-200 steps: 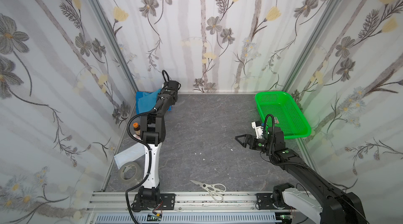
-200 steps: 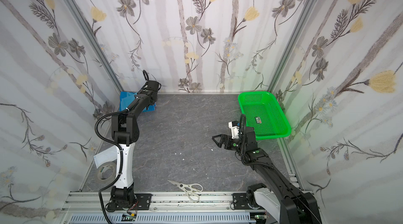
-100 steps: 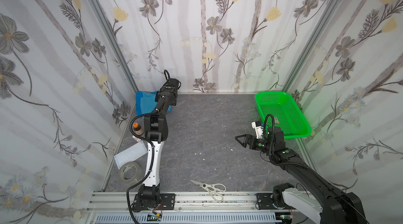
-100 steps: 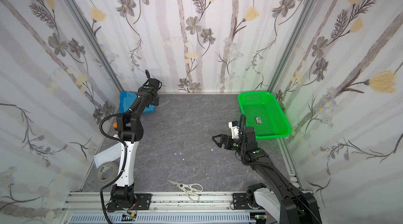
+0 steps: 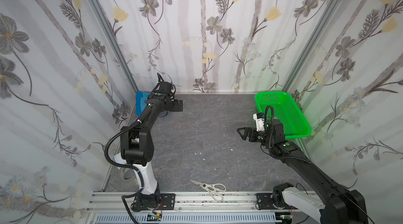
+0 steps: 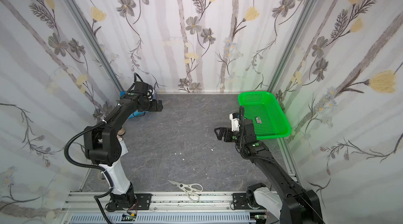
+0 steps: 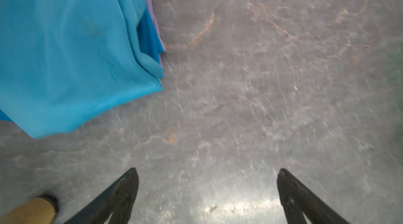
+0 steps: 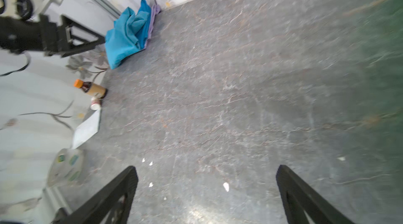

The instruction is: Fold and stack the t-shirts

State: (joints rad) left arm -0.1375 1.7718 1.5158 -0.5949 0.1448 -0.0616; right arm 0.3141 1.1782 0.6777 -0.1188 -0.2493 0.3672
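Note:
The t-shirts lie piled in the back left corner against the wall. A sky-blue one lies on top, with a darker blue fold showing at its edge. The pile also shows in the right wrist view, and in both top views as a blue patch behind the left arm. My left gripper is open and empty, over bare floor just right of the pile. My right gripper is open and empty beside the basket.
A green perforated basket stands at the back right. Scissors lie near the front rail. A brown bottle, a small white pot, a paper sheet and a tape roll line the left wall. A purple cloth edge lies under the pile.
My left gripper has opened, come off the shirt pile and swung right over bare floor. The right arm has moved slightly.

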